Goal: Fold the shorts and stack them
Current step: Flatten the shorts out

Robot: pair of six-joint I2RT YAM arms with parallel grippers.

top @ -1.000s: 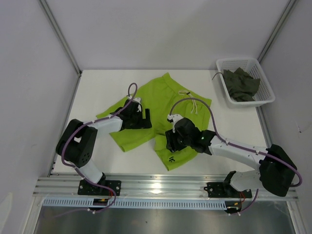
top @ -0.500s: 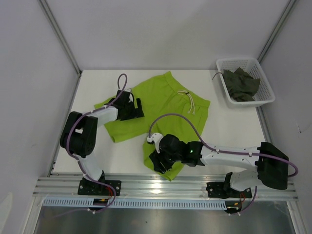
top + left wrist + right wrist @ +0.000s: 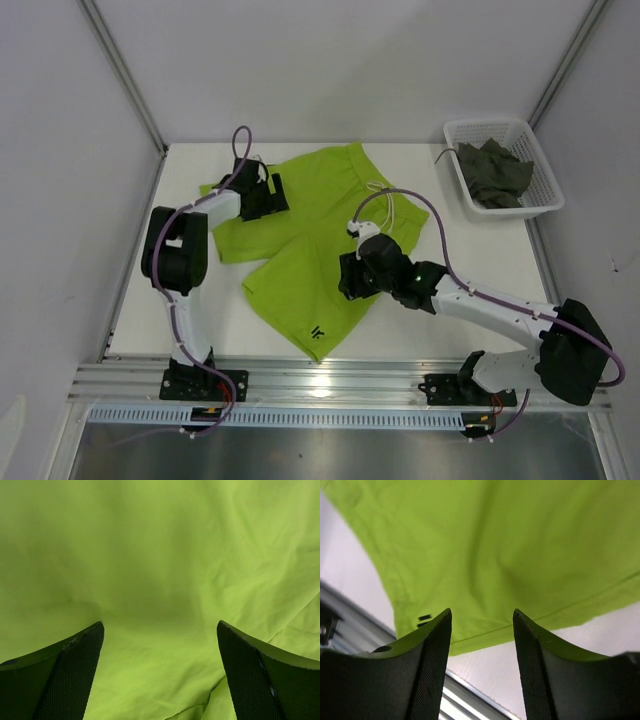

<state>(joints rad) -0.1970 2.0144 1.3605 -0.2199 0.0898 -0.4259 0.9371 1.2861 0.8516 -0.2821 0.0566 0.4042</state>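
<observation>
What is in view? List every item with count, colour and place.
lime shorts: one, lime green, spread out mid-table
olive shorts: one, dark olive-grey, crumpled in the basket
basket: one, white mesh, table's far right corner
table: one, white, under everything
left hand: one, black, open, over the lime shorts' far left part
right hand: one, black, open, above the lime shorts' right side

Robotics lab test cell: a bare white table (image 3: 480, 250) boxed in by plain white panels (image 3: 330, 70) with metal corner posts (image 3: 122, 72); the left arm (image 3: 178, 250) and right arm (image 3: 490, 308) are bolted to an aluminium rail (image 3: 330, 375) at the near edge, purple cables (image 3: 428, 210) looping along them, a slotted cable duct (image 3: 330, 413) below
</observation>
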